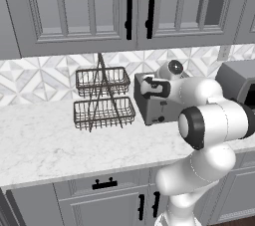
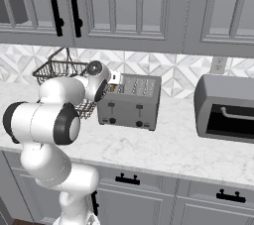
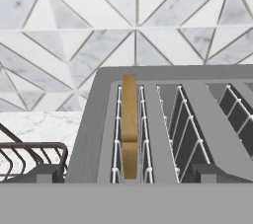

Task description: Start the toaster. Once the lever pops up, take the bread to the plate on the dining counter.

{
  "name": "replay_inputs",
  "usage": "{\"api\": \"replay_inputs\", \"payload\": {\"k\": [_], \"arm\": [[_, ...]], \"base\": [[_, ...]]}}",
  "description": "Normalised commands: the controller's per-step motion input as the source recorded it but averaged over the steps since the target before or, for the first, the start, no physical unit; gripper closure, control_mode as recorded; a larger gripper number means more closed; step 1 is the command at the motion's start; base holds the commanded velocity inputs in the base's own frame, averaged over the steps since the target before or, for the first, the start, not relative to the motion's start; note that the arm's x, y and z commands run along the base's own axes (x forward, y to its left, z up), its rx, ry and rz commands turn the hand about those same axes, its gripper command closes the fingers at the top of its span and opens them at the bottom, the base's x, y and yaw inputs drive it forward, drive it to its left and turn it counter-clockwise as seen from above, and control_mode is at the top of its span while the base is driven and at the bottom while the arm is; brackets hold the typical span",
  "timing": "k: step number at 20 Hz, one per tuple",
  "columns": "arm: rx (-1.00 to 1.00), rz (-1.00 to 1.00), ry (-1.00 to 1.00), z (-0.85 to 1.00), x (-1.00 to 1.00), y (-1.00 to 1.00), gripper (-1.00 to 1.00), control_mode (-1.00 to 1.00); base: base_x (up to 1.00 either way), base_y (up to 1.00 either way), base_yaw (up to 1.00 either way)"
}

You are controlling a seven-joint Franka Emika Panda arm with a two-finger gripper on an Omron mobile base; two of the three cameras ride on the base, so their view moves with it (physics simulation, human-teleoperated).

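The grey toaster (image 2: 130, 104) stands on the marble worktop against the tiled wall, its dark knobs facing forward; the arm hides part of the toaster (image 1: 148, 104) from the left. The tan bread (image 3: 129, 124) sits upright in the leftmost slot of the toaster (image 3: 197, 119), and a corner of the bread (image 2: 115, 88) pokes out of it. My gripper (image 3: 124, 174) hovers over the toaster's near left end, open, with its fingertips (image 3: 44, 172) wide apart and nothing between them. The gripper (image 2: 110, 88) is above the toaster's top. The plate and the dining counter are out of view.
A two-tier wire basket (image 1: 103, 98) stands just left of the toaster, close to the hand. A larger toaster oven (image 2: 225, 107) sits to the right. Upper cabinets (image 1: 129, 6) hang overhead. Bare worktop (image 2: 163, 144) lies in front of the toaster.
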Motion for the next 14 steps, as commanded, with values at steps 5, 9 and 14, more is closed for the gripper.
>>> {"api": "replay_inputs", "payload": {"k": [5,9,14], "arm": [[0.0,0.0,0.0,0.0,0.0,0.0,-1.0,-1.0],[0.0,0.0,0.0,0.0,0.0,0.0,-1.0,-1.0],[0.0,0.0,0.0,0.0,0.0,0.0,-1.0,-1.0]], "base": [[0.0,0.0,0.0],[0.0,0.0,0.0],[0.0,0.0,0.0]]}}
